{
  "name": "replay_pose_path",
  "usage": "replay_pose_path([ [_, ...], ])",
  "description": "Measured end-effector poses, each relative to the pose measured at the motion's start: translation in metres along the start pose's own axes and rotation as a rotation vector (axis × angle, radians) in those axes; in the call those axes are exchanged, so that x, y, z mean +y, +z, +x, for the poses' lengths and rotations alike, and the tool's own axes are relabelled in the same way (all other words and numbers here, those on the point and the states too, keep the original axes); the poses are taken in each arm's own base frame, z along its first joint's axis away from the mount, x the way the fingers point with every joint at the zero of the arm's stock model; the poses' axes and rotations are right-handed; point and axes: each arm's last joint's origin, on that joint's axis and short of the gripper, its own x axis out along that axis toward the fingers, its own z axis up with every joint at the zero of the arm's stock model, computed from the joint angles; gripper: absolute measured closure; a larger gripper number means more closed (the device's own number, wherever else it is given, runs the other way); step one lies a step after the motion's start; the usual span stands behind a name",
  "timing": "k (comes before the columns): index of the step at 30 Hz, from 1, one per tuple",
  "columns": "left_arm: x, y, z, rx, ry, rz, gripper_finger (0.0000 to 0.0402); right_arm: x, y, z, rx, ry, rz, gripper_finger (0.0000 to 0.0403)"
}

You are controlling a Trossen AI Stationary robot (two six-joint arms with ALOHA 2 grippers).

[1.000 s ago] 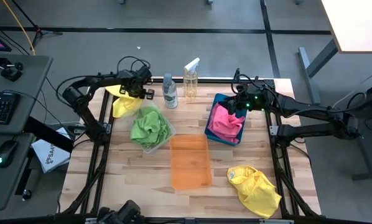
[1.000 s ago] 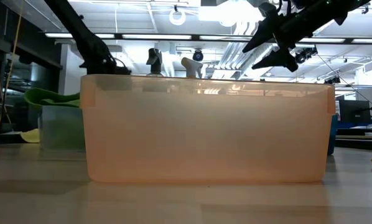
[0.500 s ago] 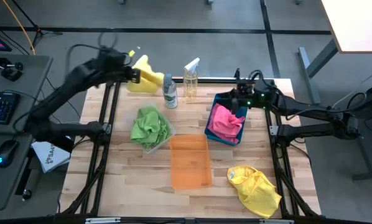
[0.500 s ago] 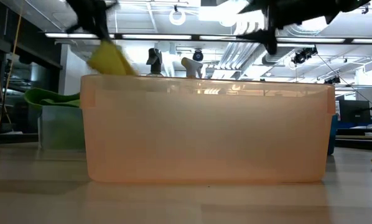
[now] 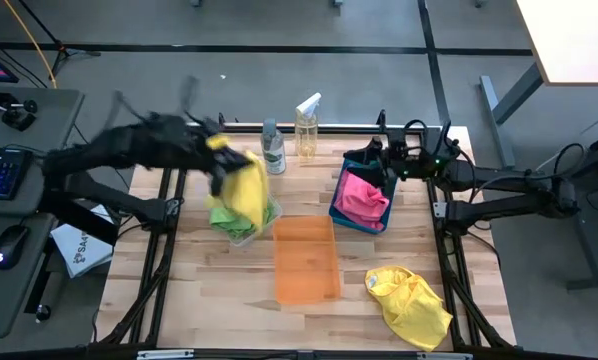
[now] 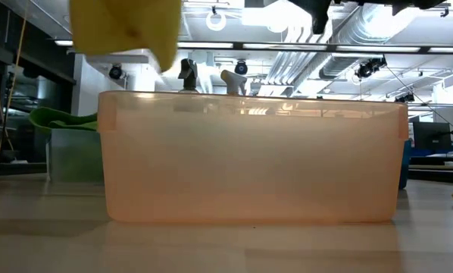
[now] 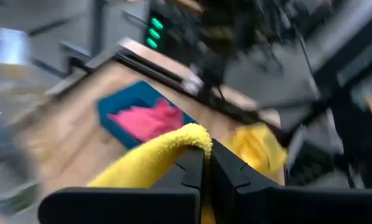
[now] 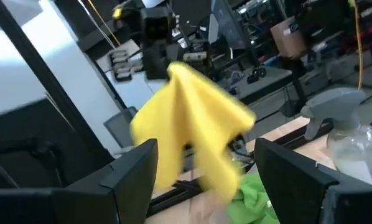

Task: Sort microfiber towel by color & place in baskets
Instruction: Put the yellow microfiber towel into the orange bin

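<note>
My left gripper (image 7: 206,163) is clamped on a yellow towel (image 5: 241,188), which hangs under it above the green towel (image 5: 222,215) in the clear basket (image 5: 260,228). To do this well I should carry it on to the orange basket (image 5: 305,262) just beyond, centre it over the rim, then release. My right gripper (image 8: 204,171) waits with fingers apart over the blue basket (image 5: 351,160); motion blur hides my left fingers from above.

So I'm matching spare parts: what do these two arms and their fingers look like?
Both arms are dark, slim, jointed tubes with loose black cables looping along them. The right arm shows small green lights near its wrist. The right gripper has broad, flat, dark fingers; the left gripper has angular black ones.
</note>
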Motion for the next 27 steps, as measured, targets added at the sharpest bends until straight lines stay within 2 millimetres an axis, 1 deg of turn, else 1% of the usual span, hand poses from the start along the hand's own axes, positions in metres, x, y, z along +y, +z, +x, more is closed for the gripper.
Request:
replay_pose_path([
  [3, -0.017, -0.006, 0.035, 0.066, -0.085, 0.083, 0.0401, 0.005, -0.006, 0.005, 0.025, 0.014, -0.051, 0.0139],
  [5, -0.026, -0.004, 0.054, 0.055, -0.154, 0.098, 0.0401, 0.009, -0.010, 0.012, 0.054, 0.032, -0.076, 0.0139],
  [8, -0.034, -0.002, 0.079, 0.027, -0.241, 0.099, 0.0401, 0.016, -0.017, 0.026, 0.116, 0.056, -0.126, 0.0139],
  [11, -0.039, -0.002, 0.096, 0.002, -0.285, 0.075, 0.0401, 0.023, -0.025, 0.041, 0.195, 0.076, -0.195, 0.0139],
  [14, -0.040, -0.002, 0.102, -0.002, -0.293, 0.040, 0.0401, 0.030, -0.029, 0.055, 0.235, 0.103, -0.258, 0.0139],
  [18, -0.045, -0.005, 0.101, 0.012, -0.291, 0.033, 0.0401, 0.040, -0.032, 0.070, 0.254, 0.136, -0.265, 0.0139],
  [24, -0.047, -0.005, 0.100, -0.018, -0.260, 0.101, 0.0401, 0.056, -0.040, 0.092, 0.283, 0.185, -0.254, 0.0139],
  [27, -0.047, -0.006, 0.099, -0.020, -0.260, 0.173, 0.0401, 0.065, -0.043, 0.105, 0.271, 0.156, -0.258, 0.0139],
])
